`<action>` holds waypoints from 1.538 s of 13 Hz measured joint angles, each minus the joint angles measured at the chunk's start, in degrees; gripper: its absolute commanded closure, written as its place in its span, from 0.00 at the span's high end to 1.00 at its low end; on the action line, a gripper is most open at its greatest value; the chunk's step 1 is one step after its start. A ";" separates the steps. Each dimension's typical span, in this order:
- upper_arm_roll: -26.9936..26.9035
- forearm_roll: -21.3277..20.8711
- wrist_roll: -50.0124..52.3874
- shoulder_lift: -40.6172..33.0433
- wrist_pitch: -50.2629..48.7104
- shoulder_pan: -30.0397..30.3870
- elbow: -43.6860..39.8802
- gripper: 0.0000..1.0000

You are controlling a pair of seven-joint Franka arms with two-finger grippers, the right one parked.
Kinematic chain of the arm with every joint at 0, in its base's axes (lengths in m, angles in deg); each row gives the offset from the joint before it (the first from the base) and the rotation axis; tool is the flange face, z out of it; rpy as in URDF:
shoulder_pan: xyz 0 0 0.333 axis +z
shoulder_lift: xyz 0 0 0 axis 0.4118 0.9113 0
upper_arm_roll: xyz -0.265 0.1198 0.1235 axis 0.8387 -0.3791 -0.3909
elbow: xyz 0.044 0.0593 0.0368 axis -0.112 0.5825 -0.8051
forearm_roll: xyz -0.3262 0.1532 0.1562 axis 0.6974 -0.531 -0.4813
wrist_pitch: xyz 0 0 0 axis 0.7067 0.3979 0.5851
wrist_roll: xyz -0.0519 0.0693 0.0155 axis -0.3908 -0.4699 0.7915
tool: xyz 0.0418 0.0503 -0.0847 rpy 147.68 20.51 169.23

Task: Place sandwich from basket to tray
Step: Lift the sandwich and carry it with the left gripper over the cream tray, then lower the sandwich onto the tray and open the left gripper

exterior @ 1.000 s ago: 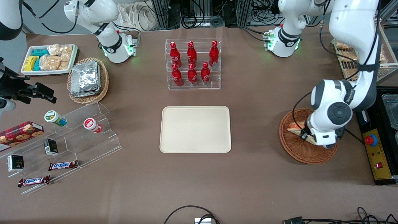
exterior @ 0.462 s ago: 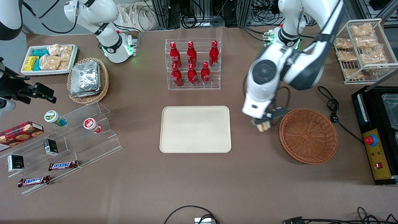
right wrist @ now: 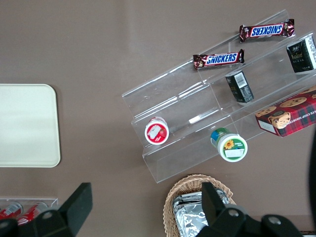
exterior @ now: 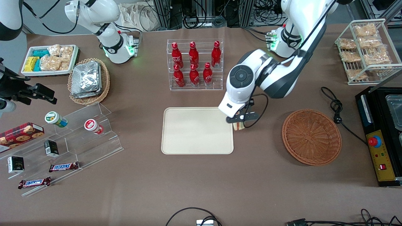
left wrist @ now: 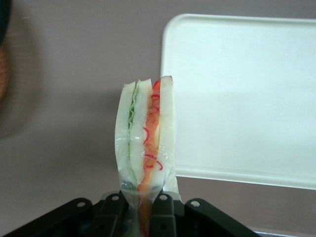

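My left gripper [exterior: 239, 123] hangs above the table beside the cream-beige tray [exterior: 197, 130], at the tray's edge toward the working arm's end. It is shut on the sandwich [exterior: 239, 126], a wrapped white-bread wedge with green and orange-red filling. The wrist view shows the sandwich [left wrist: 145, 148] pinched at its narrow end by the gripper [left wrist: 144, 210], with the tray [left wrist: 247, 94] close beside it. The orange-brown woven basket [exterior: 311, 137] sits farther toward the working arm's end with nothing in it.
A clear rack of red bottles [exterior: 194, 64] stands just past the tray, farther from the front camera. A black cable [exterior: 336, 105] lies by the basket. A black box with a red button [exterior: 375, 141] and a wire rack of snacks [exterior: 366, 50] stand at the working arm's end.
The gripper lifted the sandwich out of the basket and carried it sideways to the tray's edge. The basket now holds nothing.
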 measured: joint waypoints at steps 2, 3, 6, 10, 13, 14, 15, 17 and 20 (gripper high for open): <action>0.05 -0.03 -3.01 3.37 5.04 -1.25 -0.31 0.00; 0.04 -0.16 -3.36 5.08 7.16 -2.43 -0.85 0.00; -0.15 -4.51 -3.33 10.08 8.24 -5.35 -3.35 0.03; -0.54 -9.26 -2.49 13.77 8.30 -5.33 -4.36 0.10; -0.54 -11.26 -0.96 14.96 8.42 -5.35 -4.50 0.31; -0.54 -11.80 -0.35 15.28 8.49 -5.35 -4.50 0.72; -0.54 -12.32 0.07 15.60 8.60 -5.35 -4.51 1.00; -0.55 -12.58 0.25 15.94 8.79 -5.35 -4.57 1.00; -0.46 -12.58 0.55 15.19 8.78 -5.11 -6.09 1.00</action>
